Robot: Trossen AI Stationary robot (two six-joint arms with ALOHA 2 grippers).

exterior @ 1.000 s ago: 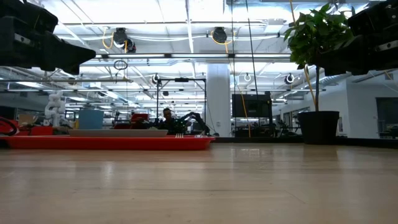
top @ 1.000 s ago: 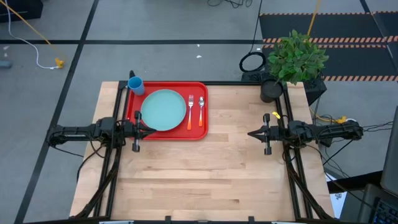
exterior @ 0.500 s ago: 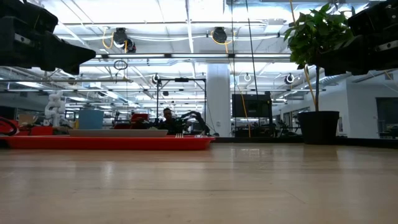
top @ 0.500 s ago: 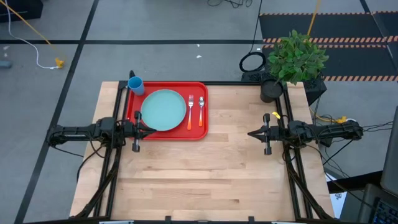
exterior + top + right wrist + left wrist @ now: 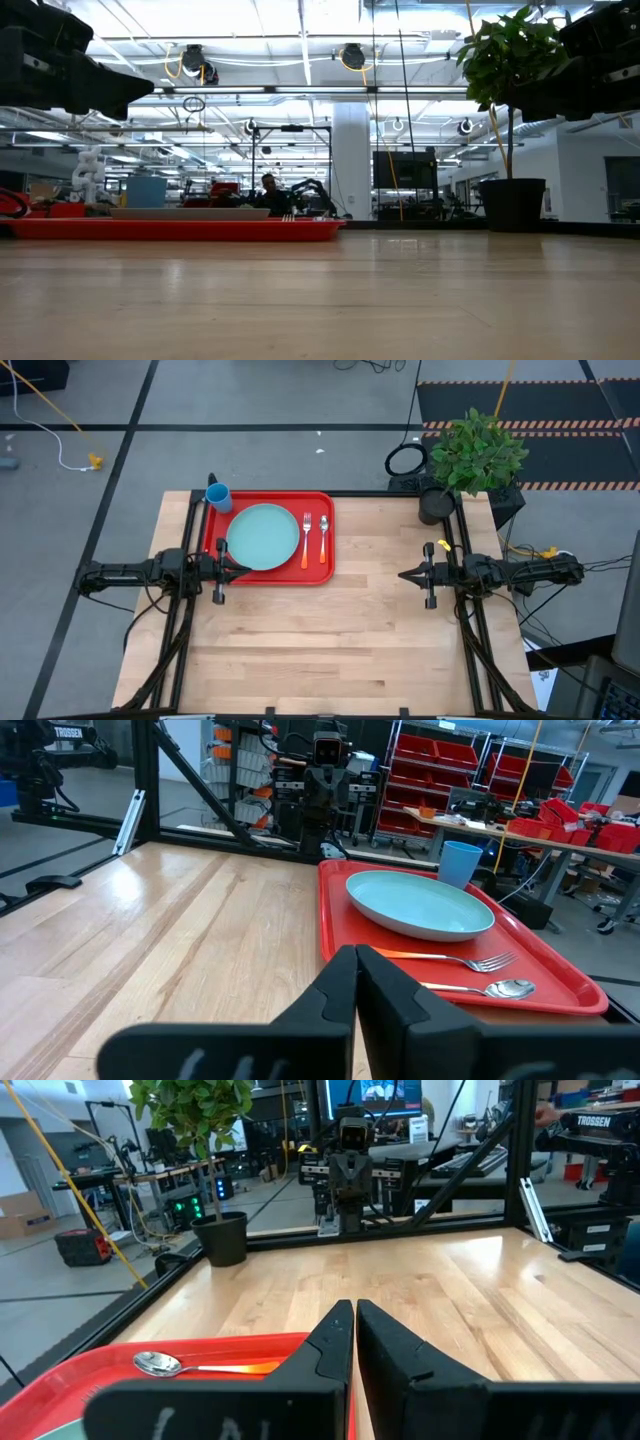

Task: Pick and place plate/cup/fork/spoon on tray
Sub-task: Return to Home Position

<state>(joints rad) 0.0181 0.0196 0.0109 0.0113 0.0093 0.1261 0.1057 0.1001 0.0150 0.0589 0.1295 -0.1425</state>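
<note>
The pale wooden counter (image 5: 340, 630) carries a red tray (image 5: 285, 576), lying flat near the far left corner with one long side along the far edge. Black rails (image 5: 470, 630) run from far edge to near edge along each side.

A potted plant (image 5: 476, 458) is seen at the upper right, at the wooden table's (image 5: 370, 640) corner.

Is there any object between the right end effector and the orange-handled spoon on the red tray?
Nothing visible. Only bare wooden table lies between the shut right end effector and the red rectangular plastic tray; the orange-handled metal spoon lies nearest that side.
</note>
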